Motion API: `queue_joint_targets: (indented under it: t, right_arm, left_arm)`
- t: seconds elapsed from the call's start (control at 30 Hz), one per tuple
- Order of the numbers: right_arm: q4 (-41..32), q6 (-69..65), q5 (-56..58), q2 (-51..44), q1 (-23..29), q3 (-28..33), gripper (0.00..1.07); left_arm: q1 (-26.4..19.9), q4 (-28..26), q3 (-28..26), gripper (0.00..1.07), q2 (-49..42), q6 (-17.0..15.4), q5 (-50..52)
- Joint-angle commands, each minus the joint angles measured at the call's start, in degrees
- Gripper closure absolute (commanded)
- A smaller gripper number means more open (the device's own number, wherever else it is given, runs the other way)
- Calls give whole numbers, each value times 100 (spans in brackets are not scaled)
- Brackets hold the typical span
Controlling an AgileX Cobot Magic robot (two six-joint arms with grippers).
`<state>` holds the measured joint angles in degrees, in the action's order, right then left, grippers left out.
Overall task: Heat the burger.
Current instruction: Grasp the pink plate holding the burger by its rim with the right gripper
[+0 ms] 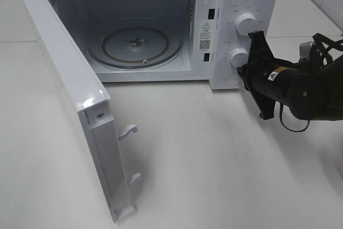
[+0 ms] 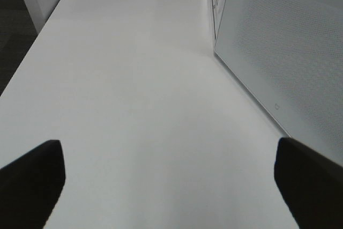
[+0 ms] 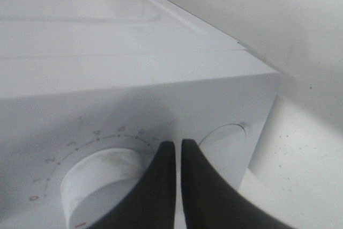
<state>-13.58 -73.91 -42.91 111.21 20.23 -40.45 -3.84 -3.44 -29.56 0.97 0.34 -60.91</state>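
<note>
Microwave (image 1: 214, 4) door (image 1: 69, 84) open, turntable (image 1: 134, 44) bare, burger unseen. Right gripper (image 3: 178, 154) pinched closed beside lower knob (image 1: 238, 56); left gripper (image 2: 166, 181) spread wide.

- Bright, even light is coming from above; the white table (image 1: 214, 154) is carrying only faint, soft shadows.
- A glare spot is shining on the microwave door (image 1: 91, 100).
- The right gripper (image 3: 178, 146) and the dial (image 3: 102, 181) are appearing blurred, too close.

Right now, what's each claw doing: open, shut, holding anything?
Left claw: open, empty.
Right claw: shut, holding nothing, tips beside the numbered knob.
</note>
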Motion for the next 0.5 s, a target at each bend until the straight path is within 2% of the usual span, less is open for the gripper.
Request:
queue_joint_targets:
  t: [0.03,0.2,0.3,0.37,0.5]
  right_arm:
    - [172,218,476,-241,-23,74,106]
    - [550,940,1610,-785,-23,132,106]
    - [573,1152,1782,-894,-23,132,105]
    - [590,2126,2235,-1249,-23,132,105]
    - [573,2807,2618,-1507,-23,126,105]
  left_arm:
    - [-11,-11,6,9,-6,17,-34]
    - [-11,-11,6,9,-6,17,-34]
    - [-11,-11,6,9,-6,17,-34]
    - [-11,-11,6,9,-6,17,-34]
    - [-11,-11,6,9,-6,17,-34]
